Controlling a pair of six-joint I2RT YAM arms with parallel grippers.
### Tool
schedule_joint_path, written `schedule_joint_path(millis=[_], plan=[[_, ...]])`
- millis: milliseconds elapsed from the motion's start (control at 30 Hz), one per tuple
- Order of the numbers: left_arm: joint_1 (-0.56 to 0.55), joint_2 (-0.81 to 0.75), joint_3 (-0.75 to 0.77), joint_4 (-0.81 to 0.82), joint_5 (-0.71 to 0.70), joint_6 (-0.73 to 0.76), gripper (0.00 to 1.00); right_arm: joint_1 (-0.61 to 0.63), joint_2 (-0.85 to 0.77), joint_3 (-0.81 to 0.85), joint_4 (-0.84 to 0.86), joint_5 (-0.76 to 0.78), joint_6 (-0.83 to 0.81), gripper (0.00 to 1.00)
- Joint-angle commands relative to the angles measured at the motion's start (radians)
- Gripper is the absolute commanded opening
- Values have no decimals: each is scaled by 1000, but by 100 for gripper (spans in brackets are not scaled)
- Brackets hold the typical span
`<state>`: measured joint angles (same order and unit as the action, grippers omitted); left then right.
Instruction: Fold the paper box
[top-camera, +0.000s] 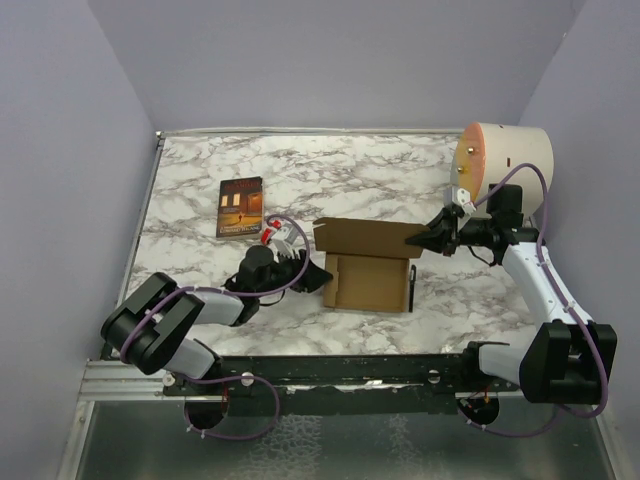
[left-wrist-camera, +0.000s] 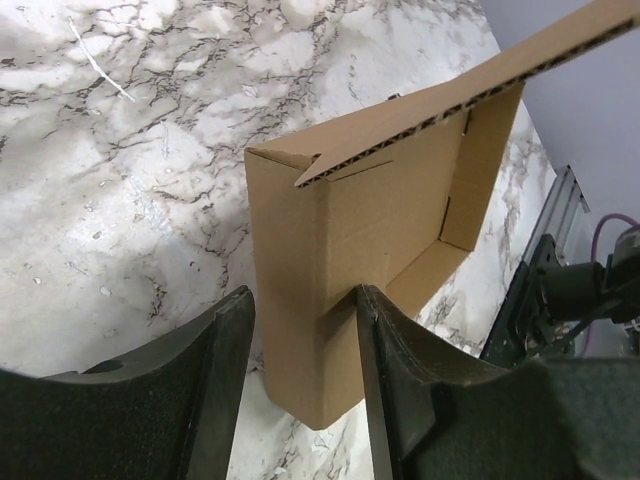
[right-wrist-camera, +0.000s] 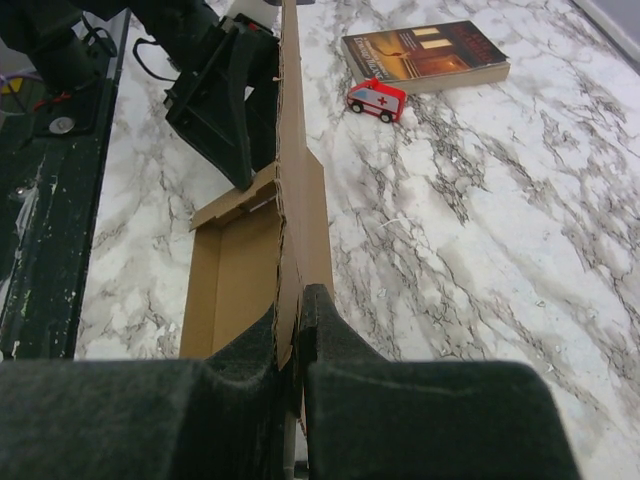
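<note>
The brown cardboard paper box lies open in the middle of the table, its lid raised on edge. My right gripper is shut on the lid's right edge; in the right wrist view the pads pinch the thin cardboard sheet. My left gripper is at the box's left end, open. In the left wrist view it straddles the box's near corner, with the right finger touching the wall.
A dark book and a small red-and-white toy ambulance lie left of the box. A large cream cylinder stands at the back right. A dark pen-like object lies by the box's right wall. Purple walls enclose the table.
</note>
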<state>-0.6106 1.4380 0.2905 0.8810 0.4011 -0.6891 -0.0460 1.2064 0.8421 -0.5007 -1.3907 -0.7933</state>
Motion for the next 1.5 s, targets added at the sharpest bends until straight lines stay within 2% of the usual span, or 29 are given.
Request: schedule_joint_path(millis=[0,267,433,500,667,767,1000,1167,1267,1400,1433,1467], plan=[[-31,15,34,-60,-119,11,47,0,8,-10,-1,-8,-19,1],[-89,5,68,-166,-275,26,45,0,9,-11,-4,-9,-23,1],[-118,-3,80,-204,-349,37,38,0,11,-10,-6,-11,-25,1],[-124,-1,84,-212,-369,39,33,0,12,-11,-6,-10,-25,1],[-143,-10,103,-259,-430,50,9,0,12,-14,3,1,-15,1],[-169,-21,133,-323,-490,74,0,0,11,-26,28,3,10,1],[-253,5,258,-567,-699,99,1,3,3,-76,139,-19,101,1],[-285,44,314,-656,-752,85,10,16,-42,-148,308,-6,245,1],[-301,62,354,-716,-791,81,12,23,-55,-169,354,1,289,1],[-309,99,410,-812,-847,84,12,26,-51,-169,359,23,293,1],[-311,108,419,-829,-853,90,11,26,-51,-168,360,30,295,1],[-311,113,423,-838,-859,98,3,26,-52,-168,360,39,295,1]])
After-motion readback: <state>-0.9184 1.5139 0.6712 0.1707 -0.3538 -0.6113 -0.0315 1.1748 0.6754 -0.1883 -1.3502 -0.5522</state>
